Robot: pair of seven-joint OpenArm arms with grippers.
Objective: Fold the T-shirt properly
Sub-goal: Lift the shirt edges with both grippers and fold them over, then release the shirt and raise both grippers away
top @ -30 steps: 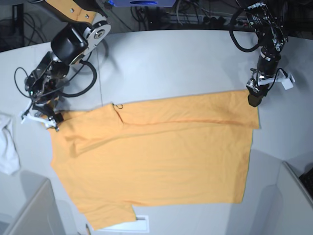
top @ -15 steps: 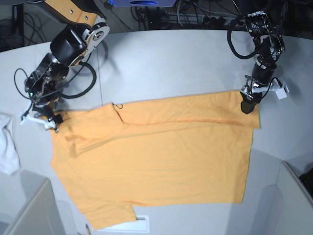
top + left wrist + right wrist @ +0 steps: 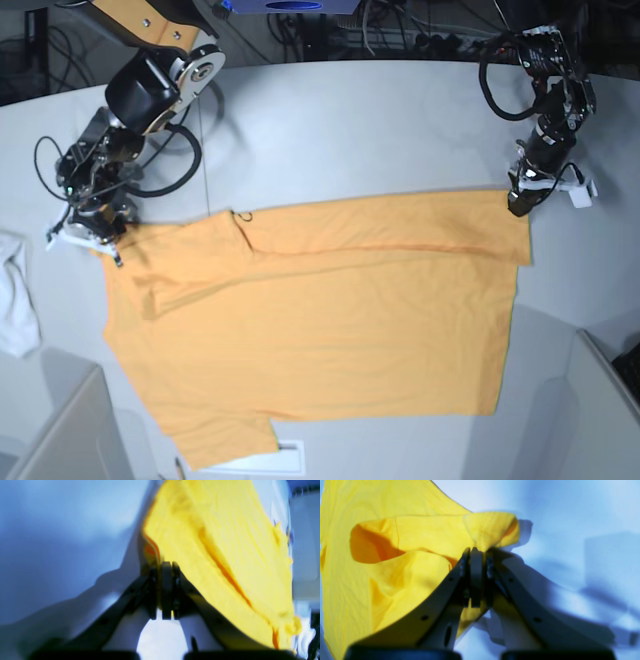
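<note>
left gripper point(image 3: 166, 566) pinches t-shirt point(image 3: 320, 320) corner | right gripper point(image 3: 476, 552) pinches t-shirt sleeve | white cloth point(image 3: 17, 300) beside t-shirt

Both grippers have closed since a second ago: the left gripper point(image 3: 166, 565) now pinches the T-shirt point(image 3: 320, 320) at its hem corner, the right gripper point(image 3: 475, 552) a bunched sleeve edge.

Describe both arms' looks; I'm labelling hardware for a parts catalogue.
Both arms are black with looping black cables. The right arm has an orange upper shell and a silver round joint. Each pincer, left and right, has dark angled fingers with bolt holes and white brackets.
</note>
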